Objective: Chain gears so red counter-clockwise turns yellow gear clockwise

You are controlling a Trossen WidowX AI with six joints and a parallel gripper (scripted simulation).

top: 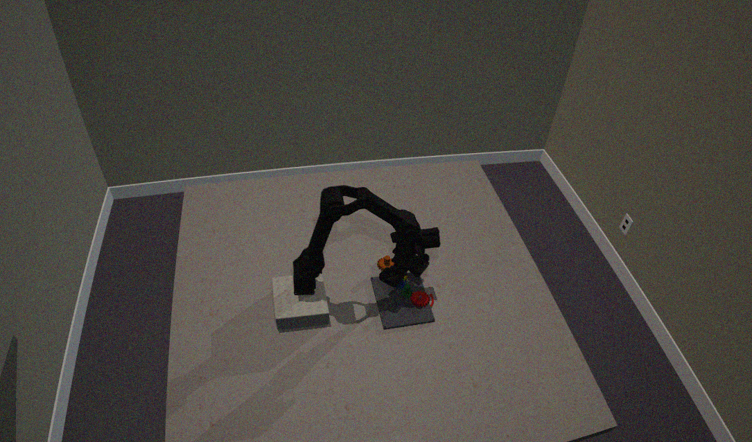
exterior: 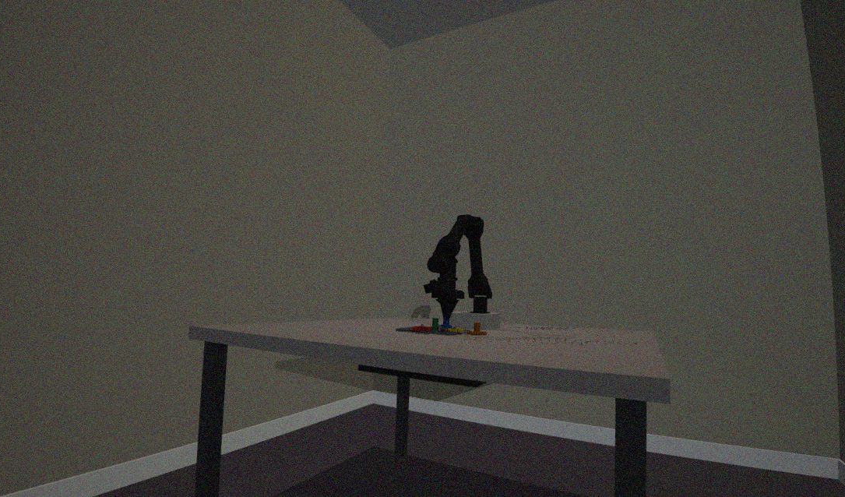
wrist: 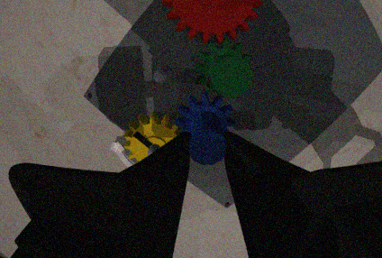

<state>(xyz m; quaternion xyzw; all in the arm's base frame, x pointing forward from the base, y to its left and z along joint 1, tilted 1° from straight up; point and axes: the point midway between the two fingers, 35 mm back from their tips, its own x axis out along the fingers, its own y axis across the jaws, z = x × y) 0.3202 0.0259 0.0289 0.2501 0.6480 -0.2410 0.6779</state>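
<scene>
My gripper [exterior: 447, 317] [wrist: 205, 139] is shut on the blue gear's upright handle, low over the grey board [top: 405, 319] [wrist: 315, 21]. The blue gear [exterior: 445, 323] [wrist: 204, 113] is between the green and yellow gears in the wrist view; I cannot tell whether it sits flat. The green gear [exterior: 435, 323] [wrist: 230, 72] stands on the board beside the red gear [top: 420, 298] [exterior: 420, 329] [wrist: 198, 7], their teeth close together. The yellow gear [exterior: 455, 329] [wrist: 139, 151] with its black stripe is partly behind a finger. The orange gear [top: 385, 263] [exterior: 477, 329] stands on the table outside the board.
An empty peg [wrist: 159, 76] shows left of the green gear in the wrist view. The white arrow [wrist: 120, 152] lies beside the yellow gear. The arm's pale base block [top: 301, 307] stands left of the board in the top view. Arm shadows darken the board.
</scene>
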